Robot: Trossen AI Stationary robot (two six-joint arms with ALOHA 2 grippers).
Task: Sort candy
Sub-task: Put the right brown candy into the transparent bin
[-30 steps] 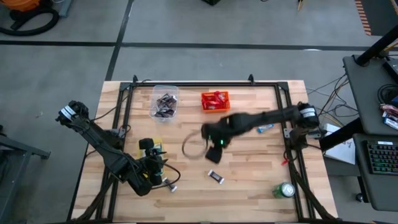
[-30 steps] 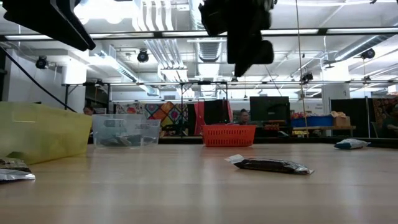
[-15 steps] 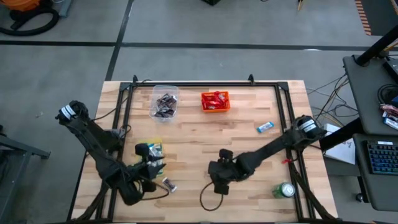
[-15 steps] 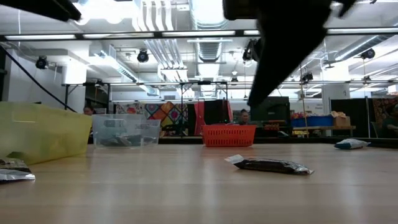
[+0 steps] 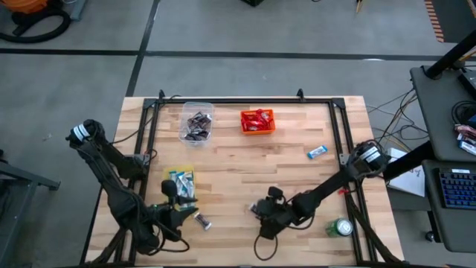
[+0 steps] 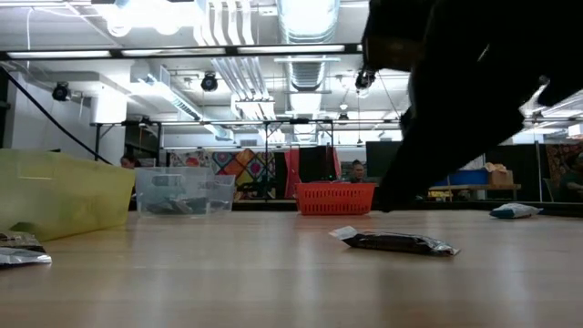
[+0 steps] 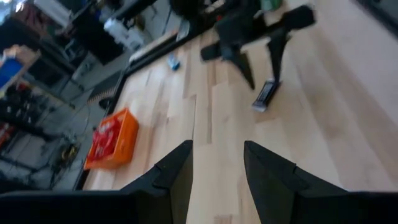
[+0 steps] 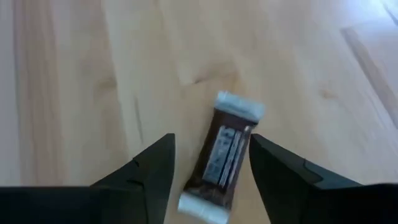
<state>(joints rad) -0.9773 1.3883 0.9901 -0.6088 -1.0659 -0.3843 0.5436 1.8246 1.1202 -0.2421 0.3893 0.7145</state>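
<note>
A dark brown mini bar (image 8: 224, 152) lies flat on the wood, with silver crimped ends; it also shows in the high view (image 5: 257, 211) and the low view (image 6: 396, 242). My right gripper (image 8: 211, 143) hovers just over it, open, a finger on either side and neither touching. My left gripper (image 7: 217, 149) is open near the table's near-left part (image 5: 178, 212), beside another dark bar (image 5: 201, 220). A blue-and-white bar (image 5: 317, 152) lies toward the right edge.
Clear bin (image 5: 195, 123) with dark bars and orange bin (image 5: 257, 120) with red bars stand at the far side. Yellow bin (image 5: 181, 182) holds blue-and-white bars, close to my left gripper. A green can (image 5: 342, 227) stands near the right arm, at the near-right corner.
My right gripper has swung from the table's middle toward the near edge and come down low over the dark brown bar. My left arm has drawn back toward the near edge, away from the yellow bin. No candy has moved.
</note>
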